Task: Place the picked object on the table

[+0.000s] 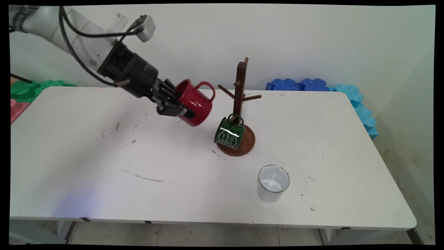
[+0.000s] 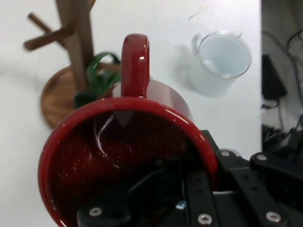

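In the main view, the gripper [image 1: 183, 110] carries a red mug [image 1: 194, 103] tilted above the worktop [image 1: 86, 156], just left of the wooden mug tree [image 1: 239, 114]. A green mug [image 1: 229, 133] hangs from a low peg; a white mug [image 1: 273, 183] stands nearer the front.

In the hand view, the jaws are clamped on the red mug's [image 2: 128, 156] rim, one finger inside.

3 mugs: red mug [image 1: 194, 104], green mug [image 1: 229, 133], white mug [image 1: 273, 183]; 1 mug tree [image 1: 240, 104].
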Tool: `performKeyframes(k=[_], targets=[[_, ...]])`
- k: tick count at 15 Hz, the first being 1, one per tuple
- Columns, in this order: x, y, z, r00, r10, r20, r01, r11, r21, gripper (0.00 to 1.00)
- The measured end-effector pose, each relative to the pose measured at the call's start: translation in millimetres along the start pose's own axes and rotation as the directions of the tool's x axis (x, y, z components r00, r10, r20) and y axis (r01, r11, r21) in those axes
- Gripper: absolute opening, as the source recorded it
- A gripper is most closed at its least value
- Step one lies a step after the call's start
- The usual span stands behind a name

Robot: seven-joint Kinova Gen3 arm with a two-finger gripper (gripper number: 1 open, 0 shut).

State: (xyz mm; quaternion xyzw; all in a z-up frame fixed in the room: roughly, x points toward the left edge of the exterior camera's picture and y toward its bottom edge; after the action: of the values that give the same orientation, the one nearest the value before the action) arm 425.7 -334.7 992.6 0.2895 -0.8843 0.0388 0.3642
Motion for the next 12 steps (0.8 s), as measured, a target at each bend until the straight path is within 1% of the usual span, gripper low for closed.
performKeyframes(k=[6, 10, 12], targets=[[-17, -12, -6, 0.997, 0.045, 0.069, -0.05, 0.996, 0.077, 0.0], [-28, -25, -3, 0.988, 0.094, 0.126, -0.111, 0.985, 0.131, 0.0], [-32, -30, 0, 0.983, 0.113, 0.147, -0.135, 0.98, 0.147, 0.0]])
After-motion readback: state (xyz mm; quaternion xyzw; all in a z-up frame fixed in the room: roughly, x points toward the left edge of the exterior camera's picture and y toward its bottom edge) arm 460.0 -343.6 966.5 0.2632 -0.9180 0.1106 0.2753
